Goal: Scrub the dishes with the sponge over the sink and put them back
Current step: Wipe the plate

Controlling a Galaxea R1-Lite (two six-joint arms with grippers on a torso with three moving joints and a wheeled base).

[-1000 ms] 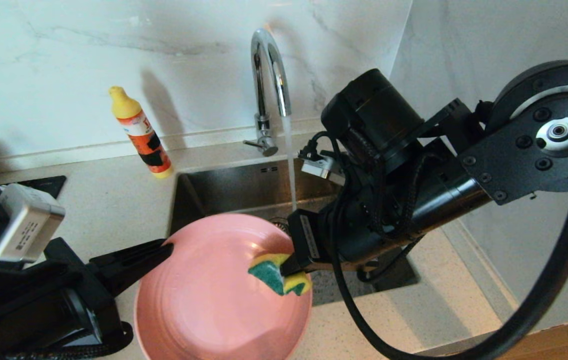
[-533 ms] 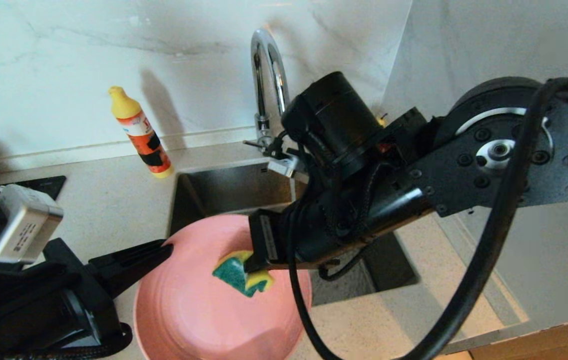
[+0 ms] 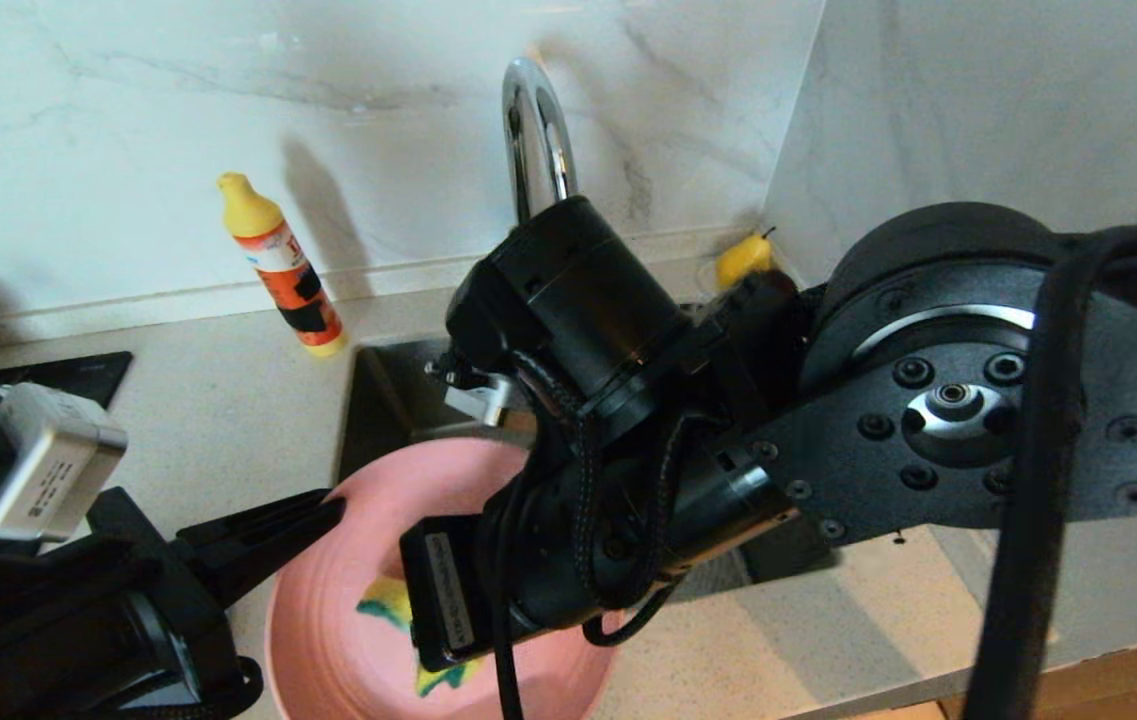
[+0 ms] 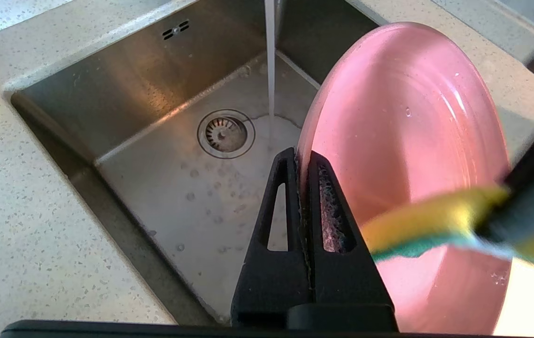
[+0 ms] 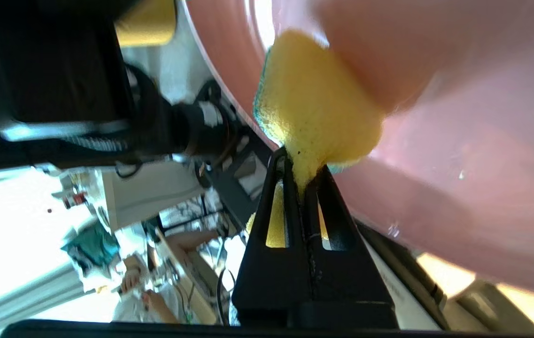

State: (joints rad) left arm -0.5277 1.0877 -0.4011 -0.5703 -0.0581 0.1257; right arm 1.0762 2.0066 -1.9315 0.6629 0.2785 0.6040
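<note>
Plate — pinched at rim by left gripper, over sink; right gripper clamps sponge — scrubbing contact.

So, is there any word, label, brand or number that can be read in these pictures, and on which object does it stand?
None can be read.
Orange squeeze bottle with yellow cap on the counter: white and black label, print too blurred to read.
Silver-grey camera box on the left wrist: dark printed lines, too small to read.
White sticker on the black block of the right wrist: vertical print, too small to read.
Matte pink round plate, yellow sponge: no text.
</note>
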